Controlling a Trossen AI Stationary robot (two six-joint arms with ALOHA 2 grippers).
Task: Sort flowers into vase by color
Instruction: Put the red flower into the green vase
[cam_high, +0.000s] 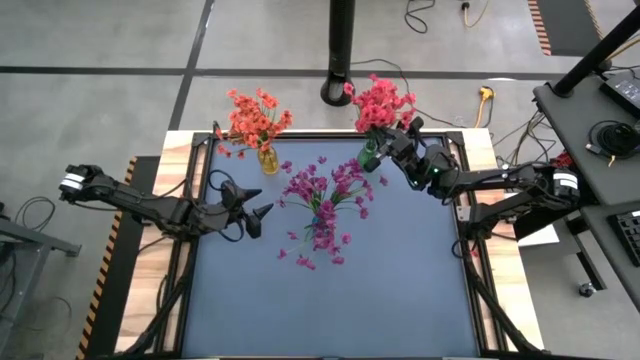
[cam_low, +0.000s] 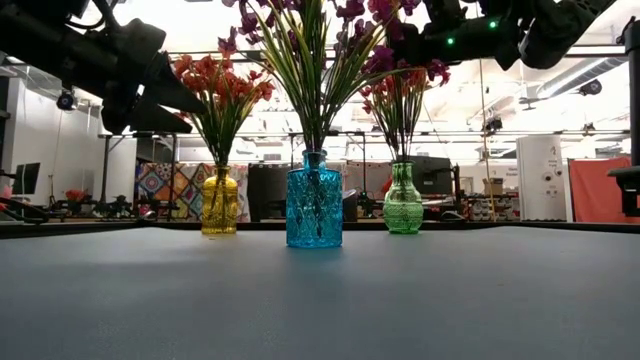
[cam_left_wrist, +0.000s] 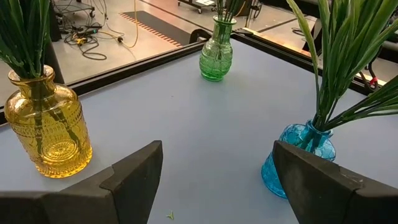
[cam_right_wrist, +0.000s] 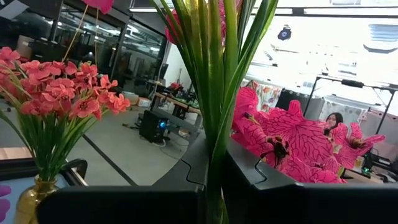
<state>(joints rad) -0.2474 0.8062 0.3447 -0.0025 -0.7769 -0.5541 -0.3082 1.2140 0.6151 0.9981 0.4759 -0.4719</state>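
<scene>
High view: sorting looks nearly done. Orange flowers (cam_high: 256, 118) stand in the yellow vase (cam_high: 268, 159) at 11 o'clock on the desk (cam_high: 400, 290), purple flowers (cam_high: 325, 195) in the blue vase (cam_low: 314, 200) at centre. The right tool (cam_high: 385, 143), at 1 o'clock, is clamped on the stems of the pink flowers (cam_high: 383, 102) over the green vase (cam_low: 403, 201). The left tool (cam_high: 258, 205) hangs apart, empty, at 9 o'clock.

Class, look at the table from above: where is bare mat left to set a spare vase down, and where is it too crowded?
Free: the near half of the mat, below the blue vase and its purple flowers. Crowded: the far edge, where the yellow vase with orange flowers and the green vase stand, the right gripper shut on pink flowers. The open left gripper hovers beside the blue vase.
</scene>
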